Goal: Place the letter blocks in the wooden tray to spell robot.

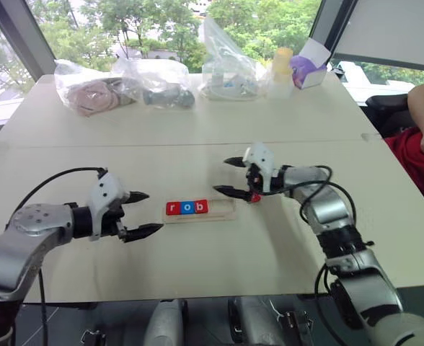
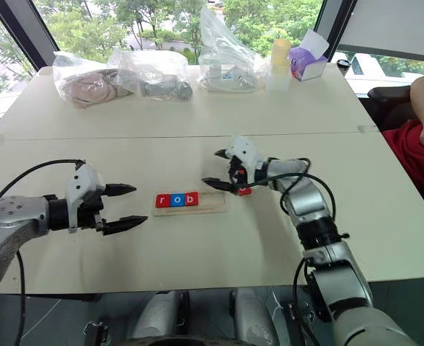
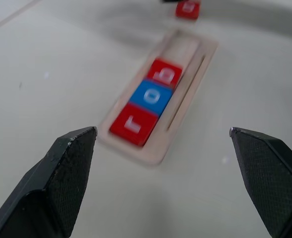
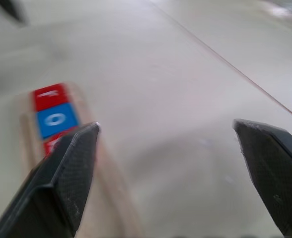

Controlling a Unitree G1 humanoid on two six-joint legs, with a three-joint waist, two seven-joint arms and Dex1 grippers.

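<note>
Wooden tray (image 1: 208,210) mid-table, right slots free, between spread pincers.

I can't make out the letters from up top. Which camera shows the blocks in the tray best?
The left wrist view: the letter blocks read r, o, b in the wooden tray. The eye views show them small; the right wrist view has them partly behind a finger.

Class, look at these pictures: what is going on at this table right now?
A two-armed robot is spelling a word with small square letter blocks in a long light-wood tray. A red r block, blue o block and red b block sit in it. Another red block lies beside the open right tool. The left tool is open too.
</note>
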